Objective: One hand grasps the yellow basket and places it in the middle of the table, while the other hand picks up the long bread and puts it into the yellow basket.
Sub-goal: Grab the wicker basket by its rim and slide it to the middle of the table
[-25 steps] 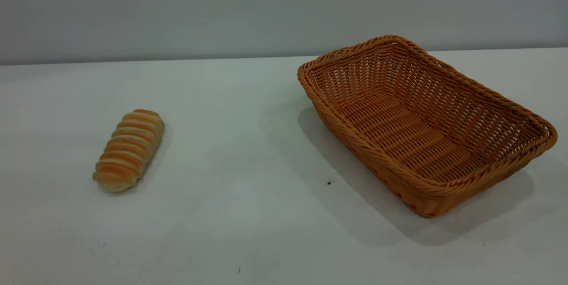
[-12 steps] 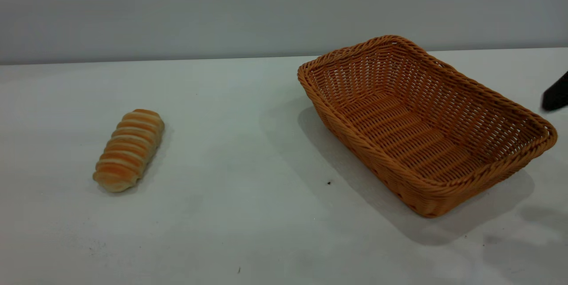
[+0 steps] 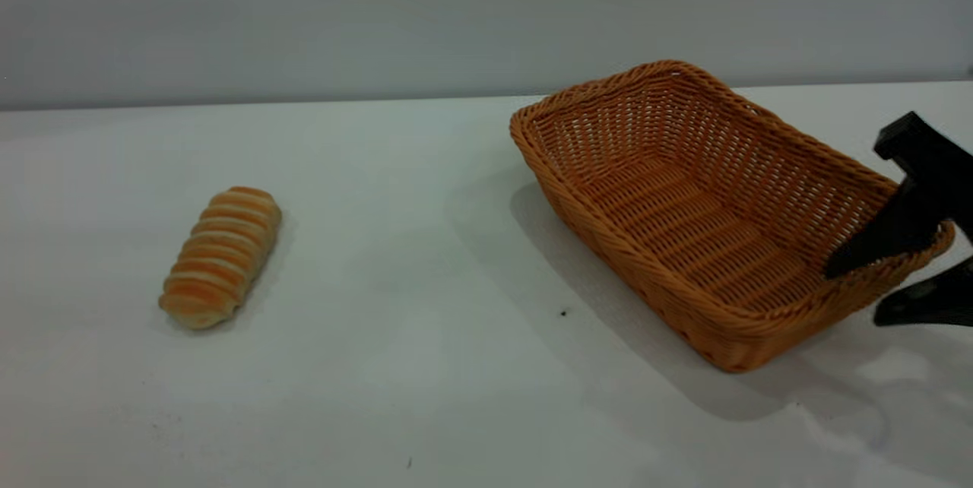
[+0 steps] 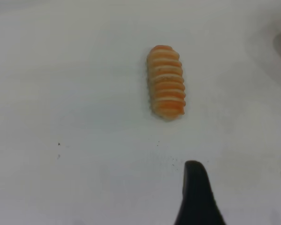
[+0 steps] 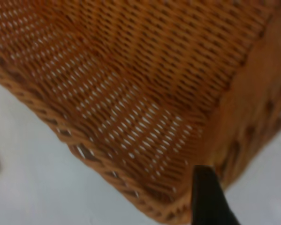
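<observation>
The yellow basket stands on the table at the right, empty. My right gripper is open and straddles the basket's right end rim, one finger inside and one outside. The right wrist view shows the basket's weave close up, with my gripper over its rim. The long bread lies alone on the table at the left. In the left wrist view the bread lies a short way beyond my left gripper, which hangs open above the table; only one finger shows.
The table's back edge meets a plain grey wall. A tiny dark speck lies on the white surface between the bread and the basket. The left arm does not show in the exterior view.
My right gripper has come in from the right edge and moved to the basket's right rim, now straddling it. The basket and the bread have not moved.
</observation>
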You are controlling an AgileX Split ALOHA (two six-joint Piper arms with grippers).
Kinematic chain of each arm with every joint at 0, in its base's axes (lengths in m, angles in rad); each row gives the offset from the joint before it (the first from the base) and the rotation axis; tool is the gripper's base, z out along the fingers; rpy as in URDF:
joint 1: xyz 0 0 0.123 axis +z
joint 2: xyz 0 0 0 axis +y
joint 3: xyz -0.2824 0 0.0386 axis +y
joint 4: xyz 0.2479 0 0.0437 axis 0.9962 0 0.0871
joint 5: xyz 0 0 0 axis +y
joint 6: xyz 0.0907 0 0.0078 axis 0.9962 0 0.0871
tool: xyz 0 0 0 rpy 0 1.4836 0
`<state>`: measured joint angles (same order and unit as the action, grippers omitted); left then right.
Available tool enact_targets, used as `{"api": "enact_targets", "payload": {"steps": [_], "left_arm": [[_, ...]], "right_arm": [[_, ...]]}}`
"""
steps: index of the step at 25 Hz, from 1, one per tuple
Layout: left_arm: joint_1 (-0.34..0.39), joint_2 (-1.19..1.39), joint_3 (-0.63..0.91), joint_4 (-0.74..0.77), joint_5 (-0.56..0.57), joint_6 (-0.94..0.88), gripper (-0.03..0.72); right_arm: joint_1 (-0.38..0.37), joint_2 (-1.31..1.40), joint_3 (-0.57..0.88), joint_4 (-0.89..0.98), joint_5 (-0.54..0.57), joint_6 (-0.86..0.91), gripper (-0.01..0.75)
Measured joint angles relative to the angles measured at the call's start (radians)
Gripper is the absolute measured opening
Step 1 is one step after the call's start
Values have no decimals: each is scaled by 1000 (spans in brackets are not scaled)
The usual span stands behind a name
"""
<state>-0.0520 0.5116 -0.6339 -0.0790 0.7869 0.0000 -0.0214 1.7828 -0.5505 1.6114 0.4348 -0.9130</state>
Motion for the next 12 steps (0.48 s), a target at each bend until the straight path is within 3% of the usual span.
{"api": "enact_targets", "payload": {"steps": [4, 12], "left_arm": [[0, 0, 0, 0, 0, 0, 536], [0, 0, 0, 0, 0, 0, 536]], "right_arm": [[0, 35, 0, 134, -1, -89, 444], [0, 91, -51, 180, -96, -94, 415]]}}
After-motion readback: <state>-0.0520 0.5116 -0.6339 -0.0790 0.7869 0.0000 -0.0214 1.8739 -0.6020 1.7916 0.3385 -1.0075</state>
